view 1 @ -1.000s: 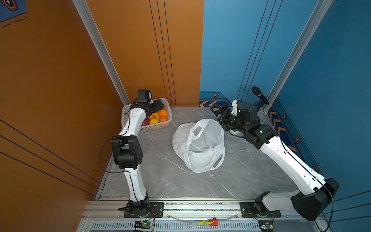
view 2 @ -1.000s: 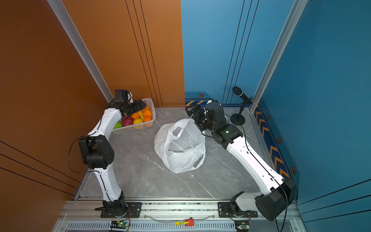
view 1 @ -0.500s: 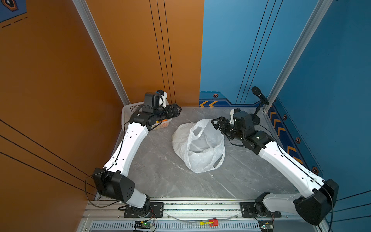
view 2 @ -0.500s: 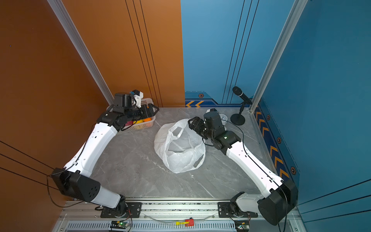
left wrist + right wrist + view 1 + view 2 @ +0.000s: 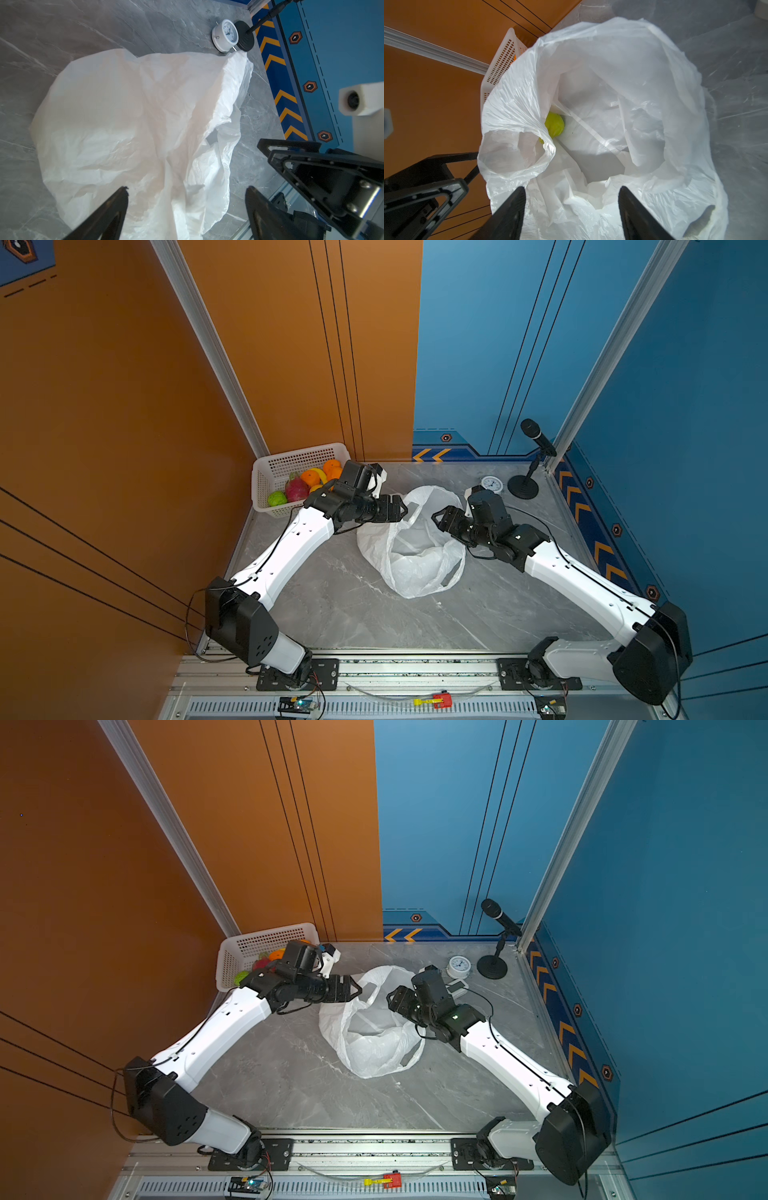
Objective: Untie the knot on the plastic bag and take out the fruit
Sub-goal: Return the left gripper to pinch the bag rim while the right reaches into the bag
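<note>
Swung off the basket [image 5: 291,460] within the last second and stretched out to the plastic bag [image 5: 415,572]: left gripper [image 5: 404,509], now at the bag's 10 o'clock rim. Lowered and drawn closer to the bag's 2 o'clock rim over the same second: right gripper [image 5: 436,519]. No shift in bag or basket.

Largest first: grey marbled table [image 5: 332,614], bare across its 6 o'clock half. At its centre, the plastic bag, slumped and crinkled, mouth gaping upward in both top views [image 5: 374,1052]. One handle loop [image 5: 548,143] standing open on the side nearest the left gripper.

White perforated basket tucked into the table's 10 o'clock corner, against the orange wall, apart from the bag.

Left gripper in the left wrist view [image 5: 187,189]: jaws spread wide, nothing between them, only bag film below. Right gripper in the right wrist view [image 5: 571,188]: jaws well apart too, poised over the bag's near rim, nothing pinched. Contact with the film impossible to tell.

Black microphone stand [image 5: 524,489] at the table's 1 o'clock, with a small white dial [image 5: 492,484] just beside its base.

Most of the fruit in the basket: pink-red dragon fruit [image 5: 296,489], oranges [image 5: 309,477], green one [image 5: 276,498]. One yellow-green fruit [image 5: 555,124] inside the bag, low against the wall on the basket side, half hidden under a fold.
</note>
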